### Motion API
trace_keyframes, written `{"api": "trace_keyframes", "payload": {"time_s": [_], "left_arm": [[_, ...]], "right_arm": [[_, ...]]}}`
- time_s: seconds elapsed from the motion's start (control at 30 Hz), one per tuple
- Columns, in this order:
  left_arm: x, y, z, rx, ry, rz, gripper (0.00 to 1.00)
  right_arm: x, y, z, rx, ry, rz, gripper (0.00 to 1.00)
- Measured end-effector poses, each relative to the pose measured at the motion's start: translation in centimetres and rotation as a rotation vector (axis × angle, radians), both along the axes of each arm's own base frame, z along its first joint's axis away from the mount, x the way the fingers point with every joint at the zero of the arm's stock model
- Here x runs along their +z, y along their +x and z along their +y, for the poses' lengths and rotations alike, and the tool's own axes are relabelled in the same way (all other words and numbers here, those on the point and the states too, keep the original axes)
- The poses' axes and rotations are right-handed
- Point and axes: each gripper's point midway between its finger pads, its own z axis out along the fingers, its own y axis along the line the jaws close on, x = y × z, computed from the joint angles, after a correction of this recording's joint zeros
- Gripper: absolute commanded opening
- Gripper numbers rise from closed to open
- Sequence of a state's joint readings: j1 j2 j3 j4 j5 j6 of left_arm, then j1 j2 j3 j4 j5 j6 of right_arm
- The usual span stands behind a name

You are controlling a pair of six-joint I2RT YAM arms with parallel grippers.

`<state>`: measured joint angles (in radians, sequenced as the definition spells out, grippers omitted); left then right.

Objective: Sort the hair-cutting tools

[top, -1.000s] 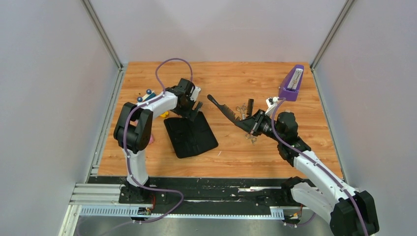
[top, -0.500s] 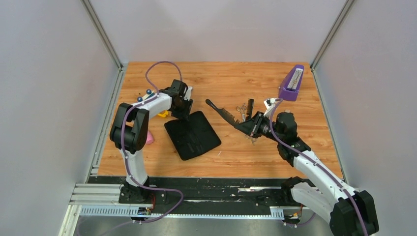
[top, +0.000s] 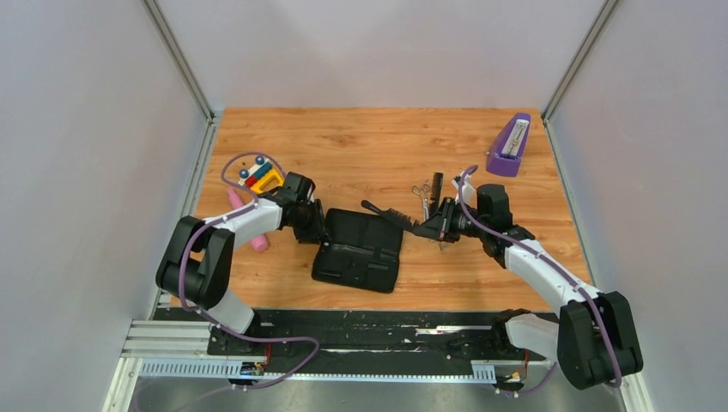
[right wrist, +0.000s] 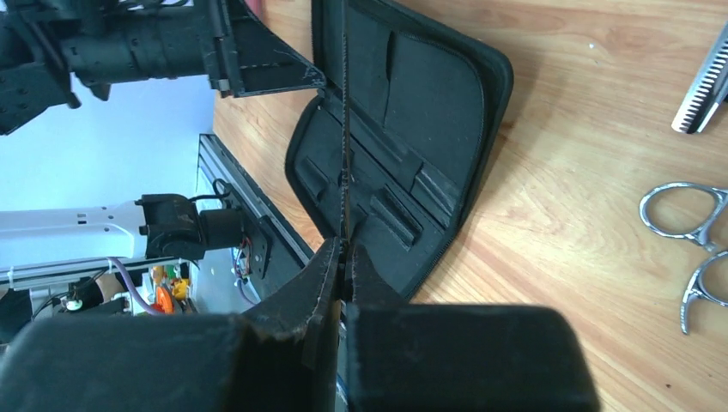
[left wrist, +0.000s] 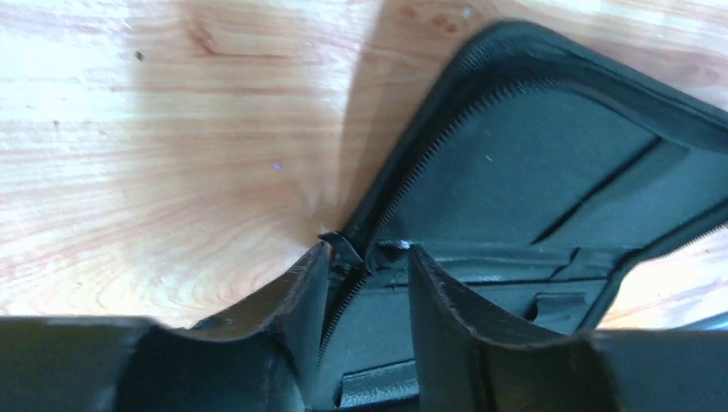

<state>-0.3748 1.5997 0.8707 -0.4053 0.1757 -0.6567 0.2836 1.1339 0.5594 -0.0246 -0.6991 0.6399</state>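
Note:
The black zip case (top: 360, 257) lies open on the table. My left gripper (top: 316, 225) is at its left edge. In the left wrist view this gripper (left wrist: 367, 257) is partly open at the case (left wrist: 532, 163), with the zipper rim between its fingers. My right gripper (top: 431, 228) is shut on the handled black comb (top: 391, 215), which reaches left over the case. In the right wrist view the comb (right wrist: 344, 103) shows edge-on between the jaws of the right gripper (right wrist: 343, 251). Silver scissors (top: 422, 190) and a straight black comb (top: 436, 184) lie just behind this gripper. A second scissors' toothed blade (right wrist: 704, 86) shows beside the first pair (right wrist: 687, 227).
A purple upright object (top: 508, 148) stands at the back right. A pink tube (top: 233, 201) and a yellow, red and blue toy (top: 260, 175) lie at the left, near my left arm. Walls close in both sides, and a black rail (top: 369, 322) runs along the front.
My left arm swung toward the front left and its jaws narrowed onto the case rim. The case now lies open and turned. My right gripper carried the comb lower, over the case.

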Motion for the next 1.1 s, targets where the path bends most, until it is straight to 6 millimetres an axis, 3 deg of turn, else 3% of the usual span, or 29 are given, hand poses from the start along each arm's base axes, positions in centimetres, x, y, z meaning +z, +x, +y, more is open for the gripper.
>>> {"api": "trace_keyframes", "payload": {"time_s": [0.13, 0.2, 0.37, 0.47, 0.6, 0.73, 0.83, 1.1], "left_arm": [[1.1, -0.4, -0.4, 0.020, -0.027, -0.011, 0.69], [1.8, 0.0, -0.4, 0.016, -0.026, -0.033, 0.70], [4.3, 2.8, -0.5, -0.004, 0.005, -0.129, 0.66], [5.1, 4.7, -1.0, -0.028, 0.016, -0.168, 0.57], [3.2, 5.6, -1.2, -0.059, 0.042, -0.139, 0.46], [0.1, 4.8, -0.9, -0.088, 0.076, -0.056, 0.39], [-0.2, 4.9, -1.1, -0.100, 0.073, -0.056, 0.34], [-0.2, 5.0, -1.2, -0.111, 0.069, -0.064, 0.33]], "right_arm": [[-0.8, -0.1, -0.5, 0.037, -0.022, 0.031, 0.00], [-1.0, -0.1, -0.5, 0.059, -0.034, 0.041, 0.00], [-0.7, 0.4, -0.8, 0.082, -0.063, 0.031, 0.00], [-0.9, 0.8, -1.7, 0.067, -0.079, 0.043, 0.00], [-1.6, 0.6, -2.9, 0.048, -0.098, 0.089, 0.00], [-2.3, -0.1, -3.3, 0.062, -0.117, 0.134, 0.00], [-2.7, -0.8, -3.3, 0.075, -0.121, 0.172, 0.00], [-4.0, -1.1, -3.1, 0.106, -0.118, 0.269, 0.00]]}}
